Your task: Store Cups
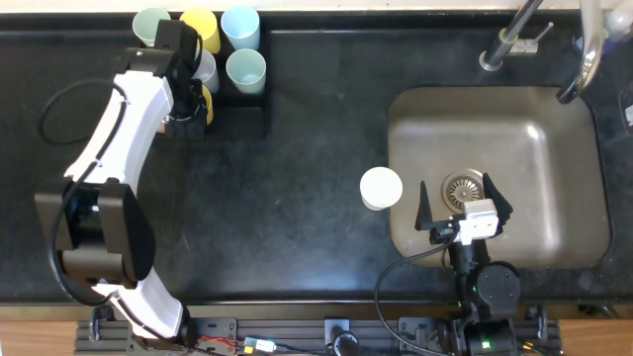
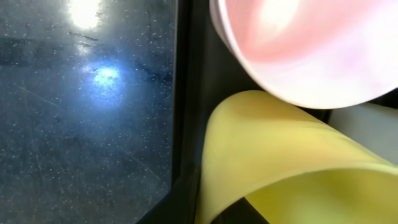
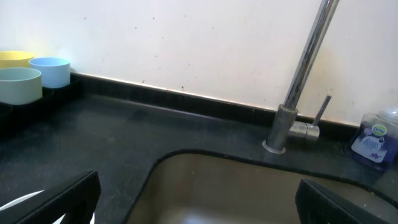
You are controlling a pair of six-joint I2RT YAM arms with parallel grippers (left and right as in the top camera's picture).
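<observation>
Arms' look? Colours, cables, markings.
Left arm: white shell links, black joints and base, with a black cable looping alongside. Right arm: black joints, a white block at the wrist, and a black cable looping from it. Right gripper: two black tapered fingers.

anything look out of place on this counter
One round white plastic cup stands alone at the left edge of the steel sink, far from the black tray where the other pastel cups are gathered. Nothing looks spilled or damaged.

A yellow cup [image 2: 280,149] just beside a pale pink cup [image 2: 311,56], a black rack edge [image 2: 186,93] between them and the speckled countertop [image 2: 81,124]
</observation>
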